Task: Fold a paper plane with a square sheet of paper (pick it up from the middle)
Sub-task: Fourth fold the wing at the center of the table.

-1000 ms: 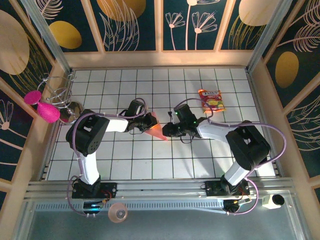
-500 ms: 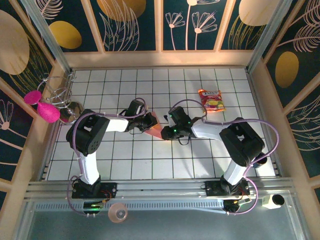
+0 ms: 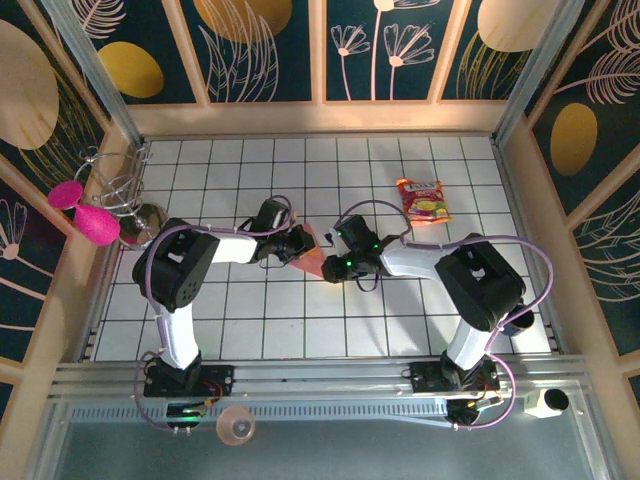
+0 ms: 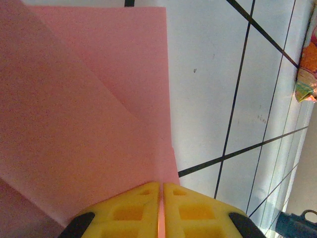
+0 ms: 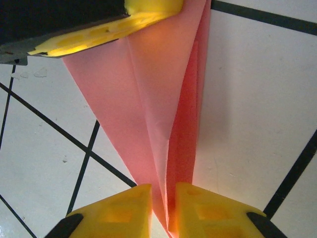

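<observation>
The square sheet of paper (image 3: 313, 254) is folded into a narrow salmon-pink pointed shape, held just above the tiled floor between both arms. My left gripper (image 3: 298, 246) is shut on its wide end; in the left wrist view the yellow fingertips (image 4: 133, 208) press together on the paper's edge (image 4: 89, 109). My right gripper (image 3: 328, 266) is at the pointed end. In the right wrist view its jaws (image 5: 164, 191) stand close on either side of the paper's tip (image 5: 163, 114), touching the layers, which still gape slightly. The left gripper's finger (image 5: 109, 29) shows at the top.
A red-and-yellow snack packet (image 3: 423, 200) lies on the tiles behind the right arm, also seen as the snack packet (image 4: 307, 74). Magenta discs (image 3: 85, 215) and a wire rack (image 3: 115, 185) sit at the left wall. Wooden walls ring the tiled floor (image 3: 300, 320).
My right gripper has moved down slightly at the paper's pointed tip and narrowed its jaws around it. The left gripper has kept its grip in place.
</observation>
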`<state>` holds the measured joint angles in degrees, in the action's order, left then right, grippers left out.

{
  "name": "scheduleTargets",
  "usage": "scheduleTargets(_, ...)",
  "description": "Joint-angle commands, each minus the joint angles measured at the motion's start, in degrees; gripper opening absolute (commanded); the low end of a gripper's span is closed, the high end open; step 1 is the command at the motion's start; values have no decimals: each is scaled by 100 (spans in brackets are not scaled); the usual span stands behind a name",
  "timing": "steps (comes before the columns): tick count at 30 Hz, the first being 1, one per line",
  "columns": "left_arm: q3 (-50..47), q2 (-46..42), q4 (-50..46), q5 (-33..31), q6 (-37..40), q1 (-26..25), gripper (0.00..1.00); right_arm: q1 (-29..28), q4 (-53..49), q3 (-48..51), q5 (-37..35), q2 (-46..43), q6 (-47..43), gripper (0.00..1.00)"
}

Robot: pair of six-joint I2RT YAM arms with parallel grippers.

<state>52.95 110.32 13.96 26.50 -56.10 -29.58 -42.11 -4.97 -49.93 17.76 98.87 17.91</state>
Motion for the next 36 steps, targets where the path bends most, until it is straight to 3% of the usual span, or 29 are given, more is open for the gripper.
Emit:
scheduleTargets(1,74,159,-261,-128,124,32,11,-35,-15,101,-99,99,-104,16)
scheduleTargets(19,112,131,-341,-118,226,85,11,389,421,458,825,55,-81,0)
scheduleTargets(26,146,-117,-314,-57,308,93,12,624,638,540,1651,162,52,0)
scheduleTargets(36,74,-187,-254,-145,351,121,12,844,710,556,2107,377,298,0)
